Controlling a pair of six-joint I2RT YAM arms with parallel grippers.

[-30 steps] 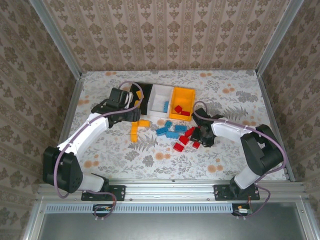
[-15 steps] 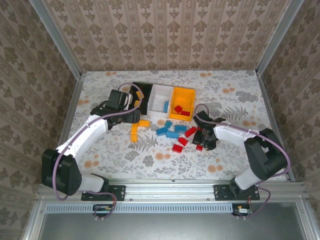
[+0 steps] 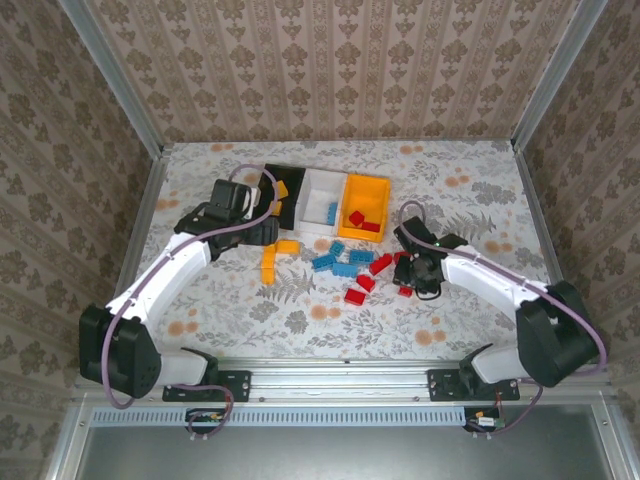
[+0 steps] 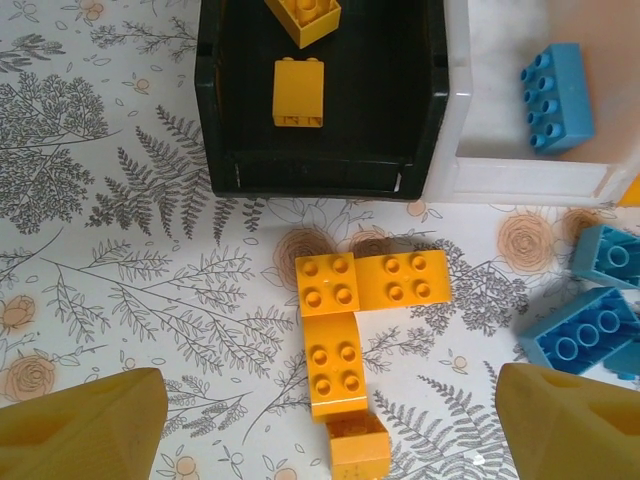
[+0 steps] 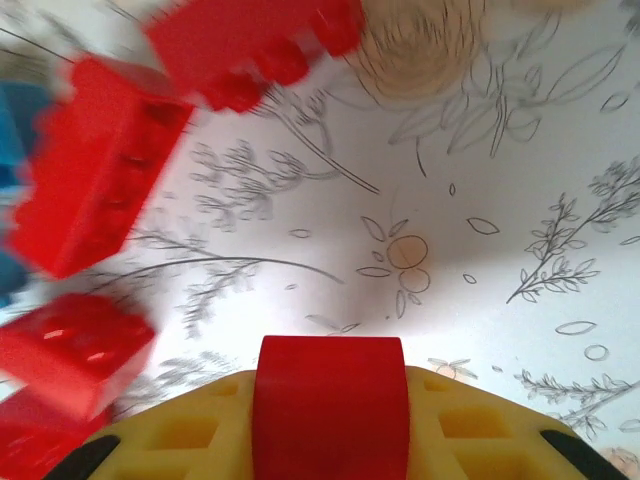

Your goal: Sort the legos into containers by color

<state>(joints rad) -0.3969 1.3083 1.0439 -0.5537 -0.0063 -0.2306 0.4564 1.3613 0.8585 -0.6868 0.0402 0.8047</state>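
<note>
Right of centre, right gripper [image 3: 426, 276] shifted outward, clamped on 1 red lego [image 5: 330, 400] (left gripper [image 4: 330, 425] spread wide)

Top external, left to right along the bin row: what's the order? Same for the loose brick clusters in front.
Bins: black bin → white bin → orange-yellow bin. Loose bricks: orange-yellow cluster → blue cluster → red cluster.

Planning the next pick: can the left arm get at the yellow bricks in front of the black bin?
Probably yes: the left gripper hangs open right above the yellow bricks, with nothing covering them.
</note>
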